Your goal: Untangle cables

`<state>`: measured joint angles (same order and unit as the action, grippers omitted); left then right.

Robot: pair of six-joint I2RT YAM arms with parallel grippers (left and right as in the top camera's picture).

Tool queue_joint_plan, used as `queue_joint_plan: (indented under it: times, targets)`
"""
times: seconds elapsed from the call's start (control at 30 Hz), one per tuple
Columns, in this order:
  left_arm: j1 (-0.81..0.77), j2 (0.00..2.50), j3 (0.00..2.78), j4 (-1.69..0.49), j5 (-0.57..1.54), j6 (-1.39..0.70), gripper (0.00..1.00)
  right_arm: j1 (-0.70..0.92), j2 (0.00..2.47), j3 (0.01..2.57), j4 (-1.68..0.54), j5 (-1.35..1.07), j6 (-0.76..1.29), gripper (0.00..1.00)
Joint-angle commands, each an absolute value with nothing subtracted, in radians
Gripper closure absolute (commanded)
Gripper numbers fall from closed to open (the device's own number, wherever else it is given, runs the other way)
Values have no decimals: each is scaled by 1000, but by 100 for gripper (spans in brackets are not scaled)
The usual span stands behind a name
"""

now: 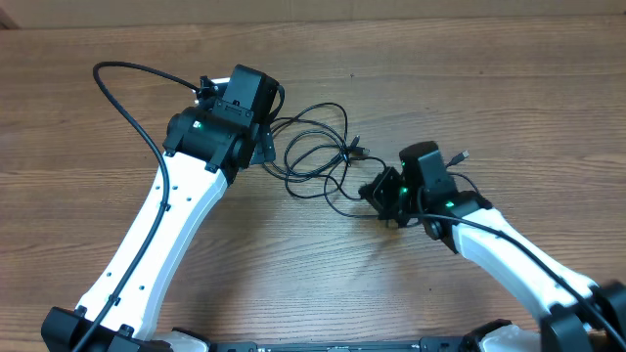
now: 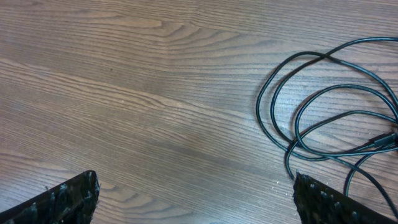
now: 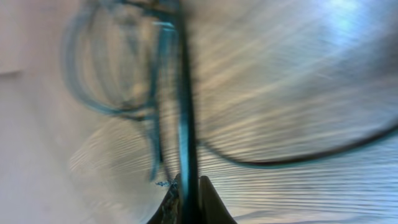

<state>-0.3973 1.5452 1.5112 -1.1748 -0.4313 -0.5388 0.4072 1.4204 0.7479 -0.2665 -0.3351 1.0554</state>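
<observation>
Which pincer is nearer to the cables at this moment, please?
Right. The right pincer is shut on a strand of the cables; the left pincer stands open beside their loops, holding nothing.

One brown wooden table (image 1: 509, 78), one tangle of thin black cables (image 1: 315, 147) (cord count unclear), two black grippers: left gripper (image 2: 196, 202), right gripper (image 3: 186, 200).

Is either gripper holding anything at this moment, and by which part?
The right gripper is shut on one cable, pinching a plain stretch of its cord. The left gripper is open and holds nothing.
</observation>
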Motion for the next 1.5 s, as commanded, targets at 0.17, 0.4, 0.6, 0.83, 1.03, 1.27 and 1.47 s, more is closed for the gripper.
queue_joint_plan:
  times: [0.17,0.4,0.6,0.83,1.03,1.27,1.47]
  targets:
    - [-393,1520,1504,-1171,-451,-520,0,408,1093,1124,-270,-178,881,96]
    - [-393,1520,1504,-1171,-451,-520,0,408,1043,1426,-197,-9,801,96]
    - [-393,1520,1504,-1171,-451,-520,0,408,1044,1534,167,154,802,96]
    - [-393,1520,1504,-1171,-451,-520,0,408,1045,1541,511,309,736,96]
    - [-393,1520,1504,-1171,-451,-520,1,408,1053,1613,534,323,523,96]
    - [-393,1520,1504,-1171,-451,-520,1,408,1095,1636,498,612,85,96]
    - [-393,1520,1504,-1171,-451,-520,1,408,1193,1637,742,677,-539,96]
